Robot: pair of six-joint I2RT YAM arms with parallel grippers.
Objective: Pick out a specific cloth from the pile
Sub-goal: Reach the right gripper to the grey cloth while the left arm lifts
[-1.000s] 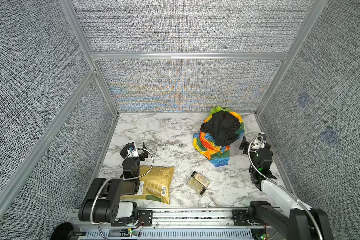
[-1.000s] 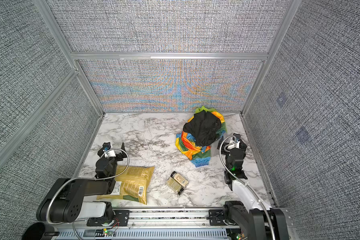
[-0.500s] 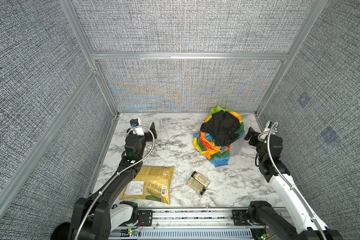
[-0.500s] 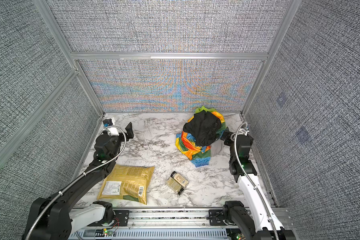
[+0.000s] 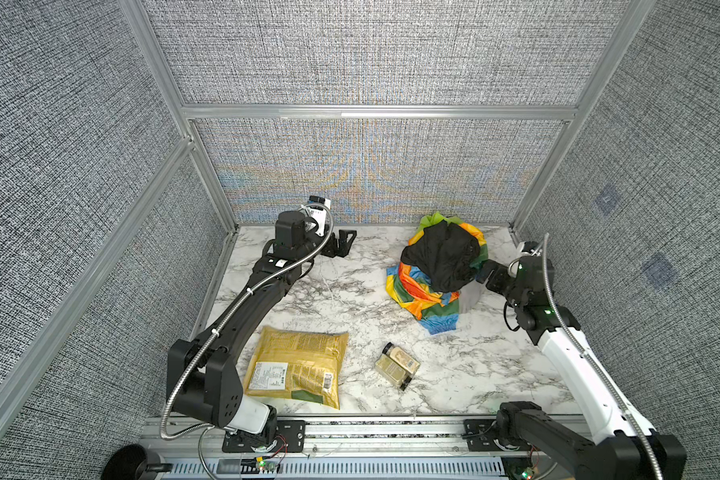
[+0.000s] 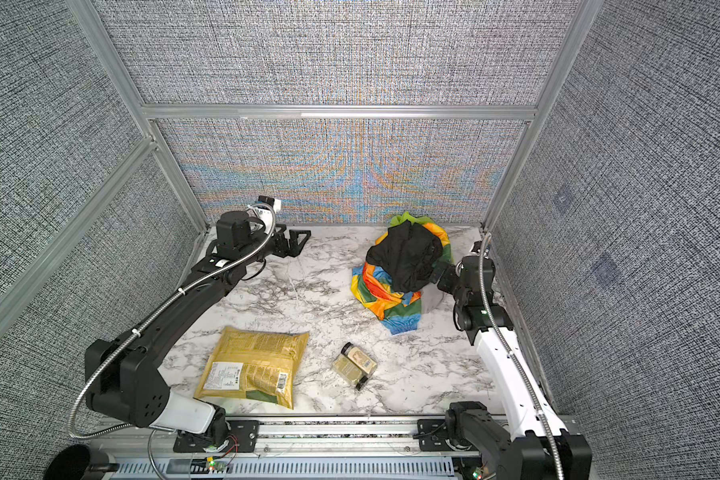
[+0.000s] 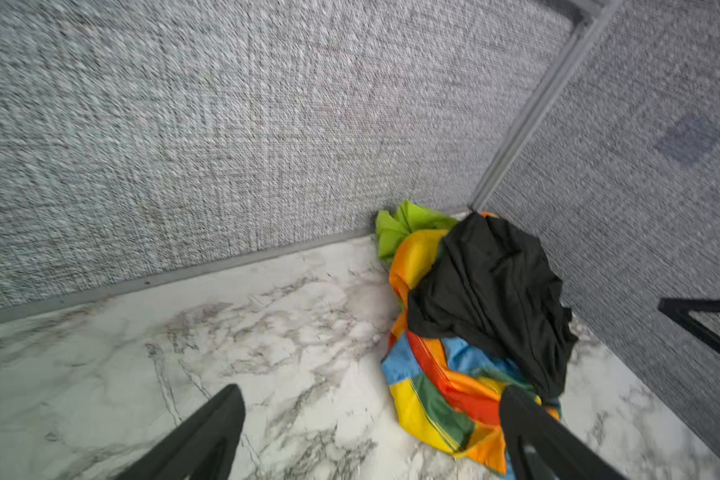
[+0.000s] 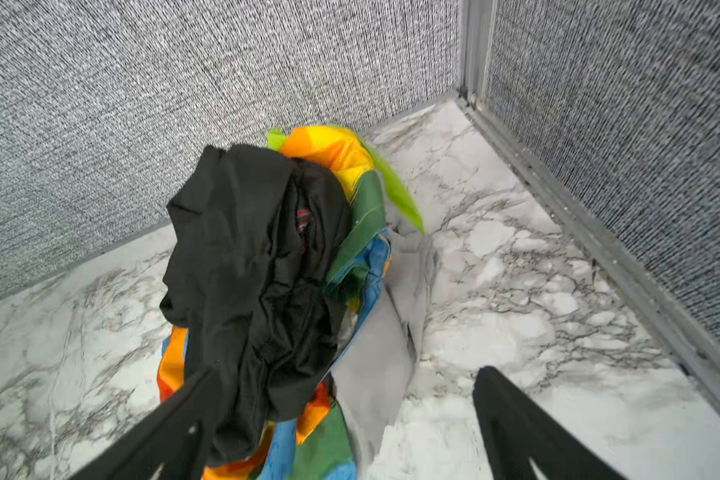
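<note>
The cloth [image 8: 385, 332], plain light grey, lies on the surface [image 5: 350, 299] tucked under the right edge of the pile [image 5: 441, 266], a long strip running roughly away from the right fingers [image 8: 512, 411]. Those fingers stand wide apart and empty just beside it, its near end between them in the right wrist view. The left fingers [image 5: 344, 243], also apart, hang well away, so the right arm is nearer.
</note>
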